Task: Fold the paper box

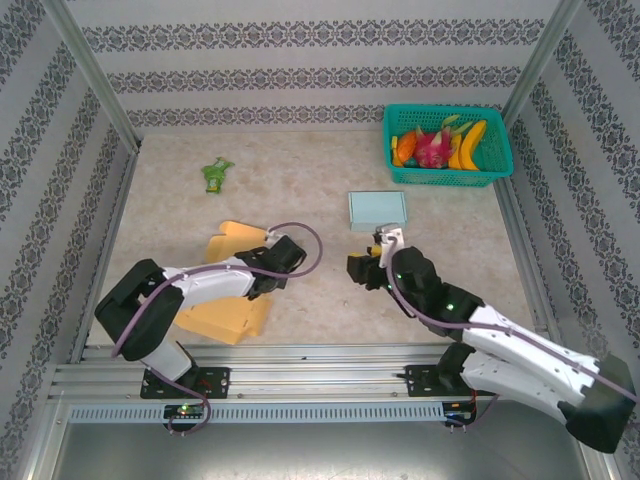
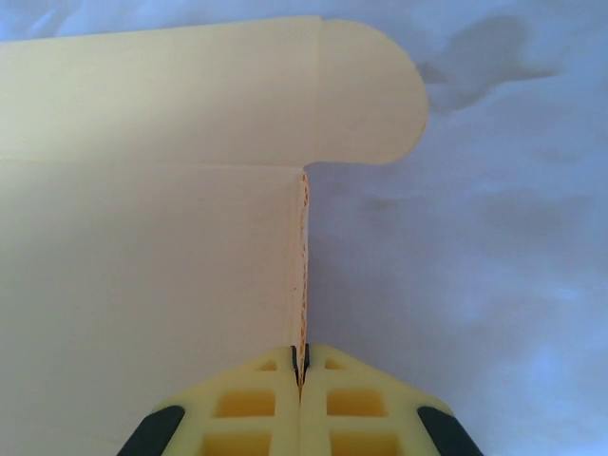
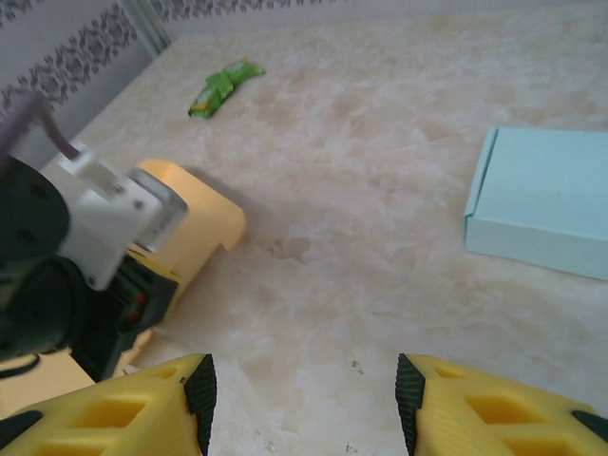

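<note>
In the top view, the left arm (image 1: 205, 283) is being stretched toward 2 o'clock, and the left gripper (image 2: 300, 369) is being held pinched tight on an edge of the paper box (image 2: 142, 266). The right arm (image 1: 500, 338) is being reached toward 10 o'clock, and the right gripper (image 3: 304, 385) is being held with fingers spread wide, gripping nothing.

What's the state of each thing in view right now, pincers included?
paper box: not folded up, rounded flap out flat
left pincer: shut, pinching an edge of the paper box
right pincer: open, holding nothing
teal box: closed, lying flat
basket: upright, holding fruit
green packet: lying apart from both arms
</note>
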`<action>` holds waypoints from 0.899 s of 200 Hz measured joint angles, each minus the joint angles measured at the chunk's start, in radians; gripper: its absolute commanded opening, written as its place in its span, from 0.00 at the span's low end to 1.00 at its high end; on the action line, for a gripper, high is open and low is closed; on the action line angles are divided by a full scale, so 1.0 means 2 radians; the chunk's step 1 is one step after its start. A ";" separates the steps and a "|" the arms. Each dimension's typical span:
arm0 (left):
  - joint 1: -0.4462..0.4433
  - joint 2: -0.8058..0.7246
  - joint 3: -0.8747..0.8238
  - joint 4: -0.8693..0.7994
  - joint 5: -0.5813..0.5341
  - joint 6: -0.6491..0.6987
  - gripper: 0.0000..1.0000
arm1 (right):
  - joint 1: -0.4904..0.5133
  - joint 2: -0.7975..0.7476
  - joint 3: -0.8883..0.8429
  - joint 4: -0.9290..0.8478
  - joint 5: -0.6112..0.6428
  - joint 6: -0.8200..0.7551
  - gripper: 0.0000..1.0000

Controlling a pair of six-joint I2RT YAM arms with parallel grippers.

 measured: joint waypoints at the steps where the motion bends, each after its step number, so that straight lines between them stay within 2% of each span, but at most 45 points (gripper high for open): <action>1: -0.001 0.001 0.001 0.000 0.000 0.001 0.00 | 0.000 -0.002 0.000 -0.001 0.001 0.000 0.54; 23: -0.047 0.016 0.022 0.035 0.018 0.062 0.00 | 0.001 -0.084 -0.011 -0.031 0.034 0.005 0.53; 48: -0.105 0.016 0.029 0.090 0.078 0.155 0.00 | 0.001 -0.187 -0.019 -0.079 0.078 0.014 0.53; 67: -0.130 0.016 0.043 0.099 0.130 0.211 0.07 | 0.001 -0.254 -0.019 -0.119 0.112 0.017 0.53; 76: -0.133 0.017 0.054 0.098 0.148 0.230 0.14 | 0.001 -0.278 -0.019 -0.138 0.127 0.018 0.53; 81: -0.133 0.018 0.061 0.098 0.156 0.237 0.22 | 0.001 -0.287 -0.019 -0.148 0.135 0.019 0.53; 87: -0.133 0.019 0.068 0.098 0.160 0.247 0.38 | 0.001 -0.295 -0.019 -0.159 0.142 0.019 0.53; 93: -0.133 0.021 0.076 0.098 0.160 0.252 0.46 | 0.001 -0.298 -0.018 -0.168 0.148 0.021 0.54; 100: -0.133 0.021 0.082 0.099 0.156 0.252 0.54 | 0.001 -0.299 -0.018 -0.179 0.154 0.021 0.54; 106: -0.133 0.021 0.084 0.099 0.150 0.253 0.56 | 0.001 -0.296 -0.017 -0.187 0.158 0.021 0.55; 127: -0.129 0.019 0.079 0.101 0.109 0.229 0.59 | 0.001 -0.261 -0.006 -0.205 0.163 0.021 0.55; 143: -0.121 -0.004 0.057 0.099 0.072 0.192 0.66 | 0.001 -0.216 0.009 -0.208 0.161 0.020 0.56; 155: -0.114 -0.045 0.029 0.087 0.036 0.143 0.72 | 0.001 -0.180 0.022 -0.209 0.155 0.019 0.56; 180: -0.086 -0.143 -0.018 0.034 -0.021 0.004 0.72 | 0.001 -0.116 0.053 -0.216 0.135 0.012 0.57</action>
